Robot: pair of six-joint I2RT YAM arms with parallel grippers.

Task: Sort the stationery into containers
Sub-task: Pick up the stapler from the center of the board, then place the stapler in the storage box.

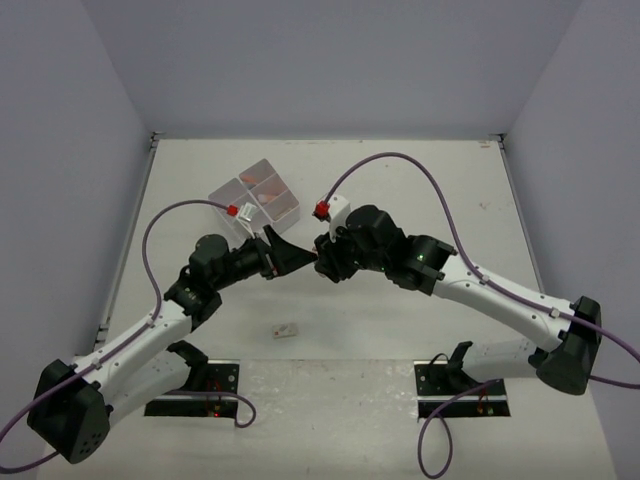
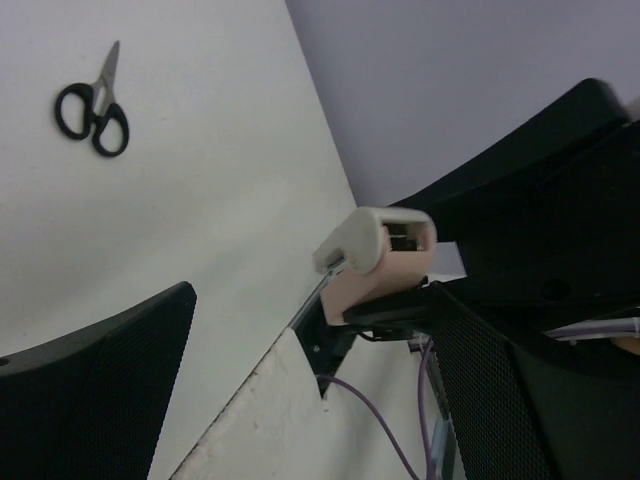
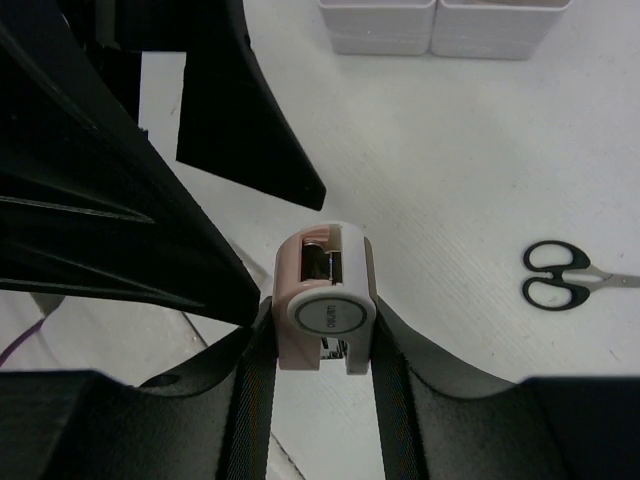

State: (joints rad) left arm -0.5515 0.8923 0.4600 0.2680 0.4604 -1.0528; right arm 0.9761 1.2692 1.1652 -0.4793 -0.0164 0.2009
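The right claw [image 3: 322,345] is clamped on a small white-and-pink mini stapler [image 3: 322,290], one black finger pressed to each flat side at the centre of the right wrist view. The stapler's round grey label [image 3: 324,314] faces the camera and carries one short printed word, too small to read. No other writing is legible.

The left claw [image 2: 300,390] stands wide apart with nothing between its mesh-textured fingers [image 2: 100,385]. In the left wrist view the stapler [image 2: 375,255] sits just beyond them, right of centre.

From above, the two claws meet tip to tip at mid-frame: the left claw [image 1: 290,255] points right and the right claw [image 1: 325,268] points left. Each arm rises from its base at the bottom edge, bent at the elbow, and leans in towards the middle.

Black-handled scissors [image 3: 565,277] lie flat on the bench [image 3: 470,170], at the right edge of the right wrist view. The translucent bins [image 1: 255,197] stand just above the claws, left of centre. A small pale eraser [image 1: 285,329] lies alone on the bench lower down.
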